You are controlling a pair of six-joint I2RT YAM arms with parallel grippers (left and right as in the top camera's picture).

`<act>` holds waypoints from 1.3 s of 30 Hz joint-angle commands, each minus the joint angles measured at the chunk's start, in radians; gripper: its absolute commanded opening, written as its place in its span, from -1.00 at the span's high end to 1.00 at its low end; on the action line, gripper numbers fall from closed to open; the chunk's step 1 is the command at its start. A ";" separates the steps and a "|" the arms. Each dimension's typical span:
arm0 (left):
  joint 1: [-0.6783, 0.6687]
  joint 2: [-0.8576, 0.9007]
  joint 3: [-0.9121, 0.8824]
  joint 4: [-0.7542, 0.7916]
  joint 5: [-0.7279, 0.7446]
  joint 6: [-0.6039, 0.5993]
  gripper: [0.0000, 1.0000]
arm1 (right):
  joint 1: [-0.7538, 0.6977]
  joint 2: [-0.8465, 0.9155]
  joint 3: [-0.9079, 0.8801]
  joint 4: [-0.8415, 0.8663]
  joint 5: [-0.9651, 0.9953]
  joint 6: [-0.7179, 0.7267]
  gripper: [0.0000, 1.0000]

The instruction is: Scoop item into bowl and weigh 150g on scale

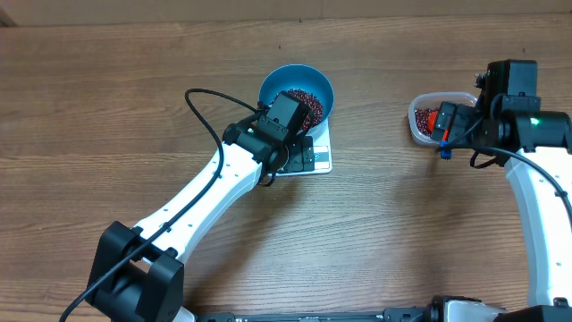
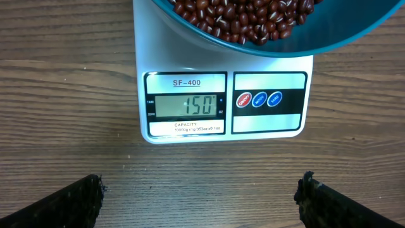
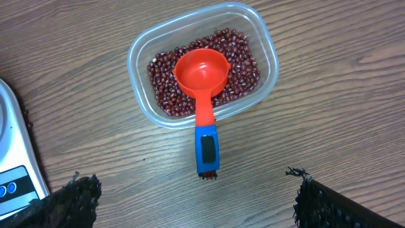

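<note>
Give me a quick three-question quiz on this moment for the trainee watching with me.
1. True or false: the scale reads 150.
2. The cup of the orange scoop lies: A) in the blue bowl, B) in the clear tub, C) on the bare wood.
3. Fill in: the left gripper and right gripper both stand ____, holding nothing.
Key: 1 true; 2 B; 3 open.
</note>
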State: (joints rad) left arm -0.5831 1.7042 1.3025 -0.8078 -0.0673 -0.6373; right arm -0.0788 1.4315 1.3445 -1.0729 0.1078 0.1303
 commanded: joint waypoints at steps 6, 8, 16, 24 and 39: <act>-0.005 -0.014 0.006 0.027 -0.009 -0.014 -0.99 | -0.007 -0.009 0.017 0.005 -0.004 -0.001 -1.00; -0.005 -0.014 0.006 0.035 0.007 -0.013 -1.00 | -0.007 -0.009 0.017 0.005 -0.004 -0.001 -1.00; -0.003 -0.079 0.006 0.069 0.024 0.049 -0.99 | -0.007 -0.009 0.017 0.005 -0.004 -0.001 -1.00; 0.017 -0.285 0.006 0.000 -0.003 0.131 -0.99 | -0.007 -0.009 0.017 0.005 -0.004 -0.001 -1.00; 0.113 -0.736 0.006 -0.258 -0.088 0.235 -0.99 | -0.007 -0.009 0.017 0.005 -0.004 -0.001 -1.00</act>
State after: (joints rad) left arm -0.4782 1.0531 1.3025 -1.0382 -0.1204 -0.4450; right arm -0.0788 1.4315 1.3445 -1.0725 0.1078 0.1303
